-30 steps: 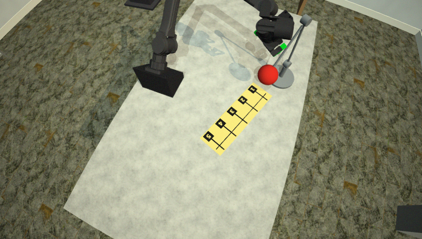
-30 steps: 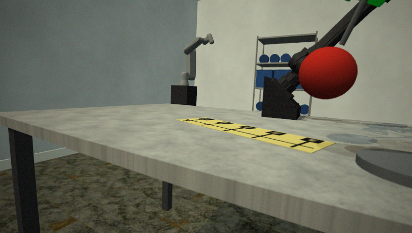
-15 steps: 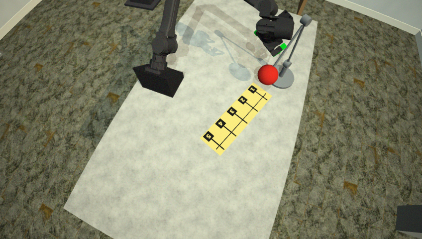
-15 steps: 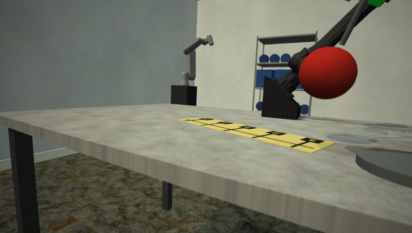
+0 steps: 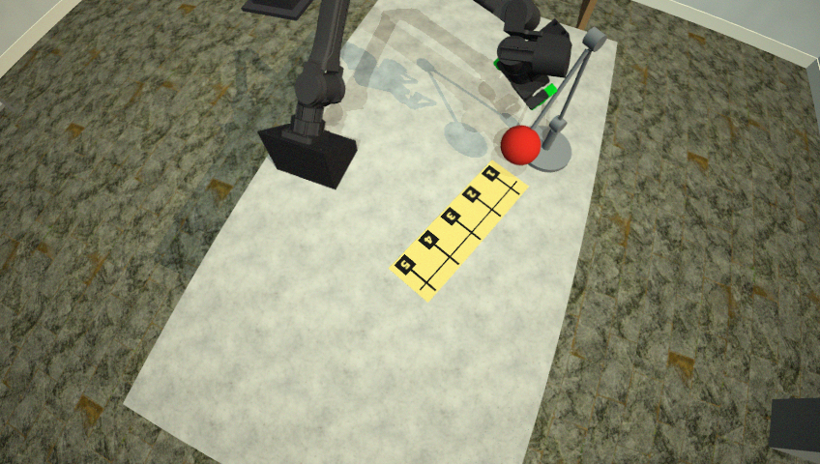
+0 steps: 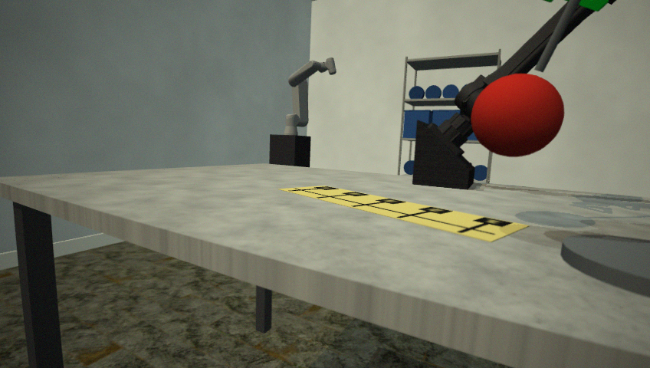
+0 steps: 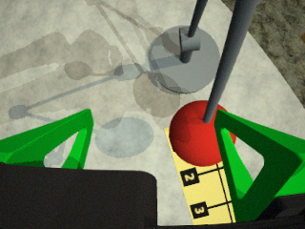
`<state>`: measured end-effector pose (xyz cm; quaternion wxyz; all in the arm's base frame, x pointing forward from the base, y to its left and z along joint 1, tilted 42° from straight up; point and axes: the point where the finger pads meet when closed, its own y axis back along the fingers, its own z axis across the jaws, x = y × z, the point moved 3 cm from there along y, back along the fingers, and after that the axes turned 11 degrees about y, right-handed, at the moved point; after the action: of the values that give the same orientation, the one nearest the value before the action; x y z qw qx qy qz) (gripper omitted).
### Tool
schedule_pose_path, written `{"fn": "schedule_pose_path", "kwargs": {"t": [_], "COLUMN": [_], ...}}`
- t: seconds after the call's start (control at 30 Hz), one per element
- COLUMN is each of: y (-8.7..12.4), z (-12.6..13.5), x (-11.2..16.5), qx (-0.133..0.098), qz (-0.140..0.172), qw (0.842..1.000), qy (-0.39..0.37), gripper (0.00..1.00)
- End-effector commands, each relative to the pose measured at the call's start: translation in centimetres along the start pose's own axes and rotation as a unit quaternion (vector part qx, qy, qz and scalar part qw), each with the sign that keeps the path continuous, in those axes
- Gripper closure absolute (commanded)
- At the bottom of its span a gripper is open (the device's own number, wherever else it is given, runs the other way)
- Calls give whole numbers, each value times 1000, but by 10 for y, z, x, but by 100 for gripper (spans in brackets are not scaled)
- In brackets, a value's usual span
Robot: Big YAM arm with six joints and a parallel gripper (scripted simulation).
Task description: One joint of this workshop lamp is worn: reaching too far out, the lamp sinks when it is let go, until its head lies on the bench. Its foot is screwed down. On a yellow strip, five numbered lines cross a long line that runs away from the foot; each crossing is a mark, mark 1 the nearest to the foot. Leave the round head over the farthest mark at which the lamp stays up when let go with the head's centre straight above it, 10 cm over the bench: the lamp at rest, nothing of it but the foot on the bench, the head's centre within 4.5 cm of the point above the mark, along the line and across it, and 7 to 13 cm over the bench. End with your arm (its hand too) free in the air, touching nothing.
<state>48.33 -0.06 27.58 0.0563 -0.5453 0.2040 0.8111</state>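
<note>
black arm bent high over the bench, pincer (image 7: 152,143) fully open, empty, above red head (image 7: 198,133)

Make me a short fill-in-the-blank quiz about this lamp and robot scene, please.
1. The lamp's round head is coloured ____.
2. The yellow strip carries ____ numbered lines.
3. The gripper holds ____, its green fingers spread wide.
4. The number nearest the lamp's foot is ____.

Missing words: red; five; nothing; 1
</note>
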Motion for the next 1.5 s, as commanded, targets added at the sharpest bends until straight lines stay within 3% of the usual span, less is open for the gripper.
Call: {"fn": "schedule_pose_path", "kwargs": {"t": [0.0, 0.13, 0.63, 1.2, 1.47], "y": [9, 2, 27, 27, 17], "z": [-3, 0, -13, -13, -8], "x": [4, 1, 11, 9, 5], "qx": [16, 18, 10, 3, 6], "qz": [-55, -63, -32, -1, -14], "qw": [998, 997, 999, 1000, 1000], "qy": [38, 43, 23, 3, 11], "gripper": [0, 0, 0, 0, 0]}}
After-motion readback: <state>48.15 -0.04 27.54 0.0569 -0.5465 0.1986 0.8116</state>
